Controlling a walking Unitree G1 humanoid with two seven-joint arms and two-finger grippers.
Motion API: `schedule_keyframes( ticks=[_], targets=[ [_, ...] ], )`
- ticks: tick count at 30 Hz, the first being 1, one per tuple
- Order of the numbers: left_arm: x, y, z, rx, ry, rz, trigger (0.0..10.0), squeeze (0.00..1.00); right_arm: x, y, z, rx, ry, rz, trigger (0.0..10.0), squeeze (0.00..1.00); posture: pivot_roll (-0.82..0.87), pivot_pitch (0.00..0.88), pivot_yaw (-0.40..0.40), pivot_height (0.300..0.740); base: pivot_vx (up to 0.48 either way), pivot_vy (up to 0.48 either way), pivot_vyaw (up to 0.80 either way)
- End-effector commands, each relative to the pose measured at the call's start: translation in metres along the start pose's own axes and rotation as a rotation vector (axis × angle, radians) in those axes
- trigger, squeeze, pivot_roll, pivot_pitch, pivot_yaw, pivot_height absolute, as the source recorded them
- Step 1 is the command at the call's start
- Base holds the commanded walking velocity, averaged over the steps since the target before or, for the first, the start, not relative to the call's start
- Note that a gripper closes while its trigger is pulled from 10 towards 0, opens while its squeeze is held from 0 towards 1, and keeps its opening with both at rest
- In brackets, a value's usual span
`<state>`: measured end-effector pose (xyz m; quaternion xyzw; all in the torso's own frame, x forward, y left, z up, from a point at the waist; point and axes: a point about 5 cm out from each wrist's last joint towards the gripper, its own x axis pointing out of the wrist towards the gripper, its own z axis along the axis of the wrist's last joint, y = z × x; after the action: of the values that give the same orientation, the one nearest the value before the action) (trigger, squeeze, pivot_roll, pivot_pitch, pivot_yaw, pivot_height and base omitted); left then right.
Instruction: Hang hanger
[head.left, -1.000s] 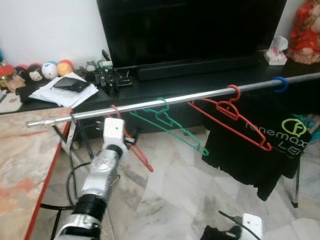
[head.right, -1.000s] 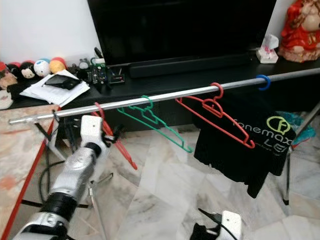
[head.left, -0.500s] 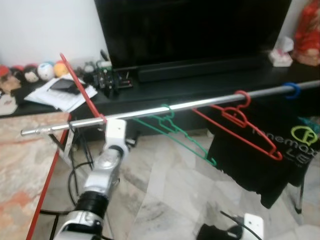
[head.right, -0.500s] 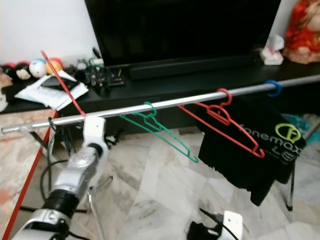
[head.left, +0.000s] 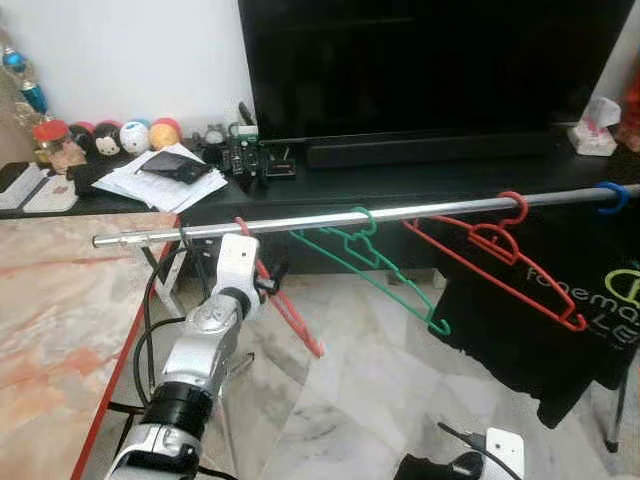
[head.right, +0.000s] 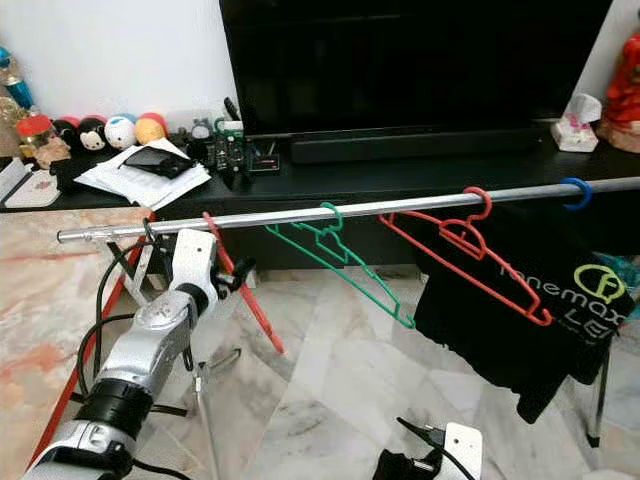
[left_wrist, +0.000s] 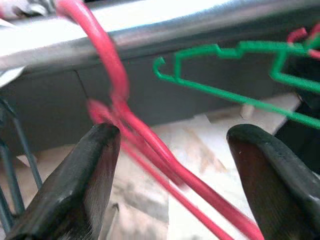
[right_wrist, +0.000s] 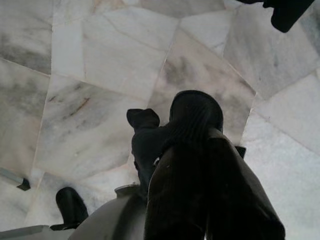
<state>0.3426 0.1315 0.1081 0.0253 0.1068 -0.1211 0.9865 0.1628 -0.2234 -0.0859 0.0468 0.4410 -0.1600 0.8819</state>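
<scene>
Marble table (head.left: 50, 300) w/ red edge at left; left gripper (left_wrist: 170, 150) fingers spread, red hanger (head.left: 285, 300) hooked on silver rail (head.left: 330, 218) between them. Green hanger (head.left: 385, 270), TV (head.left: 430, 70) behind, marble floor (head.left: 370, 400). Right gripper (right_wrist: 200, 165) pressed together, low.

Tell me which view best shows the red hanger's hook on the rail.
Left wrist view: the red hanger hooks over the rail, close up between the open left gripper fingers. The eye views show it small.
</scene>
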Motion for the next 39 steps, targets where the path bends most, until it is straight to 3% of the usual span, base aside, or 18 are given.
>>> schedule_keyframes(
  ticks=[1,6,15,23,30,39],
  targets=[
    [-0.005,0.001,0.0,0.026,0.024,-0.049,10.0,0.0,0.001,0.001,0.004,-0.017,-0.014,0.005,10.0,0.0,-0.24,0.0,0.063,0.74,0.0,0.0,0.0],
    [-0.008,-0.002,-0.002,0.034,0.052,-0.103,10.0,0.0,0.001,0.001,0.004,-0.017,-0.013,0.008,10.0,0.0,-0.23,0.0,0.068,0.74,0.0,0.0,0.0],
    [-0.006,-0.002,-0.008,0.034,0.078,-0.094,10.0,0.0,0.0,0.002,0.003,-0.012,-0.013,0.008,10.0,0.0,-0.24,0.0,0.075,0.74,0.0,0.0,0.0],
    [-0.005,0.007,-0.01,0.021,0.085,-0.001,10.0,0.0,0.0,0.003,0.003,-0.015,-0.012,0.009,10.0,0.0,-0.23,0.002,0.076,0.74,0.0,0.0,0.0],
    [-0.002,-0.005,-0.025,0.01,0.178,-0.065,10.0,0.0,0.0,0.004,0.003,-0.013,-0.013,0.013,10.0,0.0,-0.23,0.002,0.078,0.74,0.0,0.0,0.0],
    [0.005,0.0,-0.032,-0.003,0.212,0.02,10.0,0.0,0.001,0.005,0.003,-0.008,-0.014,0.016,10.0,0.0,-0.24,0.0,0.084,0.74,0.0,0.0,0.0]
  ],
)
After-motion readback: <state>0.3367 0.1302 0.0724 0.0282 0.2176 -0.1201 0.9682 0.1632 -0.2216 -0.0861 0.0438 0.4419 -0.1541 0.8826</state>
